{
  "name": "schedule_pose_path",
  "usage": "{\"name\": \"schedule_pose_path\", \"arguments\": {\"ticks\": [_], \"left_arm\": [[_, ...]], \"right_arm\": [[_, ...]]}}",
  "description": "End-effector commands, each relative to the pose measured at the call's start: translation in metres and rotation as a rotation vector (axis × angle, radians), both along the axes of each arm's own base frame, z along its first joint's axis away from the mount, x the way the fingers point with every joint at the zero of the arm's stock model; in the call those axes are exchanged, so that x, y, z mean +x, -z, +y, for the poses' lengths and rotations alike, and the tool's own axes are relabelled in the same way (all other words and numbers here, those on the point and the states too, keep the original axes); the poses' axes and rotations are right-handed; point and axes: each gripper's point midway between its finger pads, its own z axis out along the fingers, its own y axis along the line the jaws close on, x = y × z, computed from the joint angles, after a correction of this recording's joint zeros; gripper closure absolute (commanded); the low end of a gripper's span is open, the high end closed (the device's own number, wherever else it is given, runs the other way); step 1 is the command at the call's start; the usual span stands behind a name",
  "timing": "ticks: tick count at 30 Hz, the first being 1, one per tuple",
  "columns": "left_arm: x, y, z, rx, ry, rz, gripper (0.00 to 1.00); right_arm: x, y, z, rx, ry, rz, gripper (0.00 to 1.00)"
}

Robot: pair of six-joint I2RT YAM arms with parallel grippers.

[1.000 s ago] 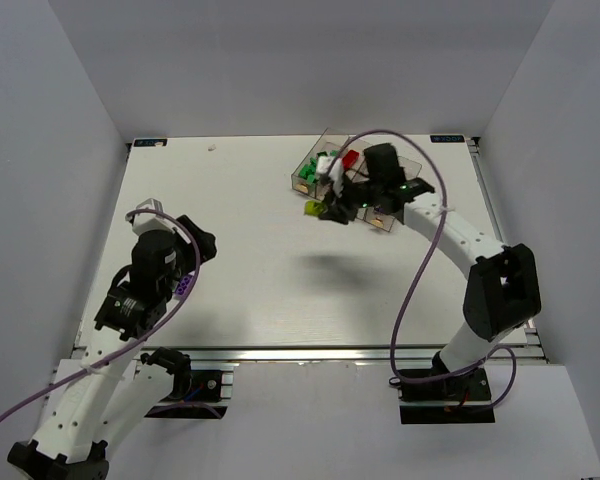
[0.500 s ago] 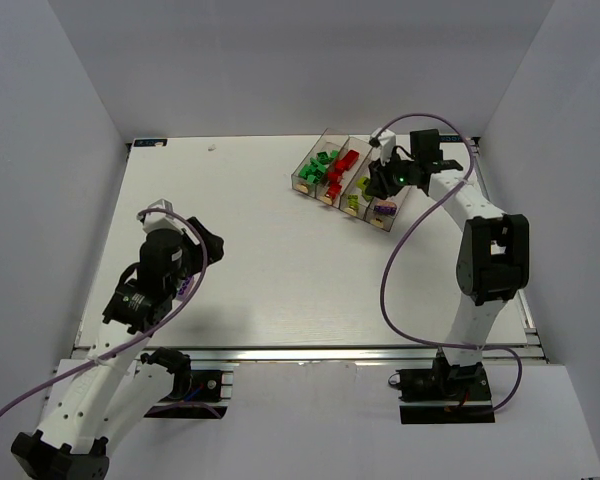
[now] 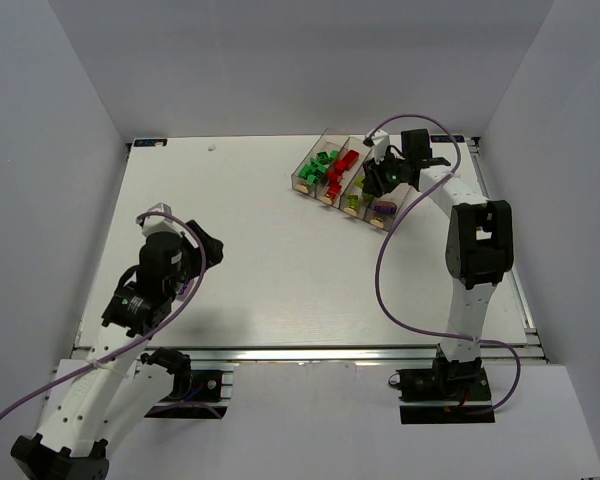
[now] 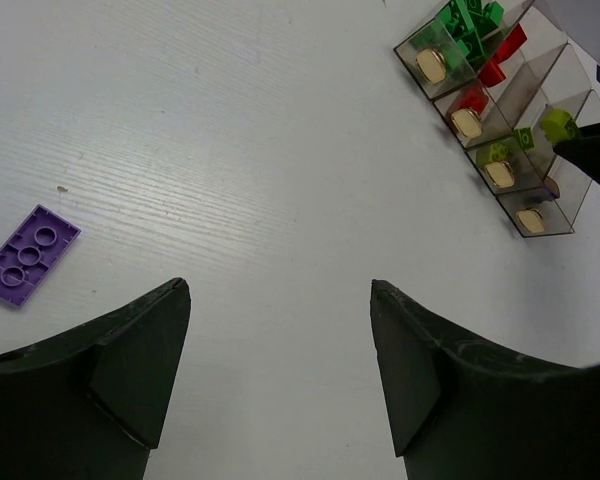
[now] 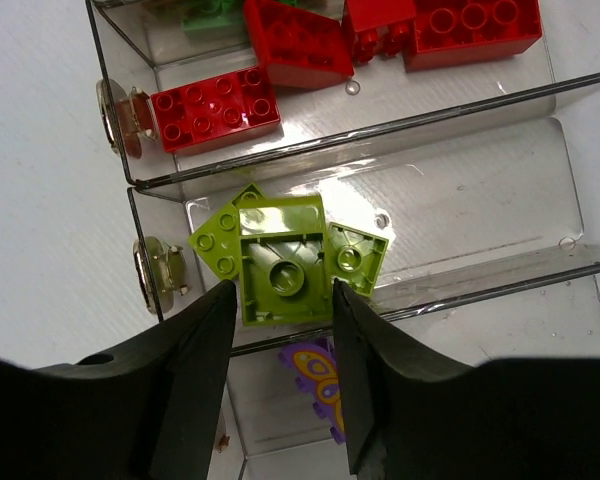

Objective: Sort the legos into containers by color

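The four clear containers [image 3: 325, 188] stand in a row at the back right. They hold green legos [image 3: 323, 160], red legos [image 5: 215, 108], yellow-green legos [image 5: 212, 247] and a purple piece [image 5: 318, 378], one colour per bin. My right gripper [image 5: 283, 290] is letting go of a yellow-green lego [image 5: 283, 272] over the yellow-green bin; it also shows in the top view [image 3: 373, 183]. My left gripper [image 4: 280, 290] is open and empty above the bare table, at the left in the top view [image 3: 202, 250]. A purple flat lego [image 4: 28, 253] lies on the table to its left.
White walls close in the table on three sides. Tan end labels [image 4: 466, 123] face the table's middle. The right arm's purple cable [image 3: 390, 270] loops over the table's right side.
My right gripper has carried the yellow-green lego from in front of the bins to above the yellow-green bin. The left arm has barely shifted.
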Motion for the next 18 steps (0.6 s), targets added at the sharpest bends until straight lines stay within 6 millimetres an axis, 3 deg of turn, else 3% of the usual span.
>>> {"name": "schedule_pose_path", "arguments": {"ticks": [1, 7, 9, 10, 11, 12, 14, 15, 16, 17, 18], "left_arm": [[-0.002, 0.011, -0.002, -0.007, 0.005, 0.031, 0.18], [0.003, 0.028, -0.011, -0.034, 0.008, 0.107, 0.16], [0.005, 0.036, -0.014, -0.029, 0.015, 0.141, 0.16], [0.007, 0.037, -0.015, -0.027, 0.017, 0.151, 0.16], [0.008, 0.044, -0.015, -0.006, 0.02, 0.186, 0.16], [0.009, 0.048, -0.012, 0.006, 0.016, 0.204, 0.16], [0.011, 0.049, -0.008, 0.037, 0.023, 0.233, 0.16], [0.013, 0.056, -0.002, 0.058, 0.008, 0.268, 0.16], [0.014, 0.059, 0.002, 0.073, 0.005, 0.289, 0.16], [0.013, 0.06, 0.01, 0.095, -0.002, 0.315, 0.16], [0.013, 0.069, 0.014, 0.114, -0.002, 0.358, 0.15]], "right_arm": [[0.014, -0.024, 0.002, 0.01, -0.009, -0.072, 0.5], [0.007, -0.044, 0.005, 0.028, -0.046, -0.089, 0.29], [0.004, -0.059, 0.006, 0.038, -0.059, -0.109, 0.14], [0.002, -0.063, 0.006, 0.04, -0.066, -0.114, 0.11], [-0.002, -0.069, 0.008, 0.044, -0.078, -0.123, 0.11], [-0.006, -0.088, 0.009, 0.051, -0.102, -0.17, 0.11], [-0.013, -0.099, 0.011, 0.072, -0.127, -0.231, 0.1], [-0.022, -0.119, 0.015, 0.105, -0.144, -0.276, 0.1], [-0.034, -0.109, 0.017, 0.139, -0.143, -0.23, 0.11], [-0.045, -0.116, 0.022, 0.163, -0.199, -0.23, 0.12], [-0.08, -0.112, 0.036, 0.238, -0.327, -0.119, 0.19]]}}
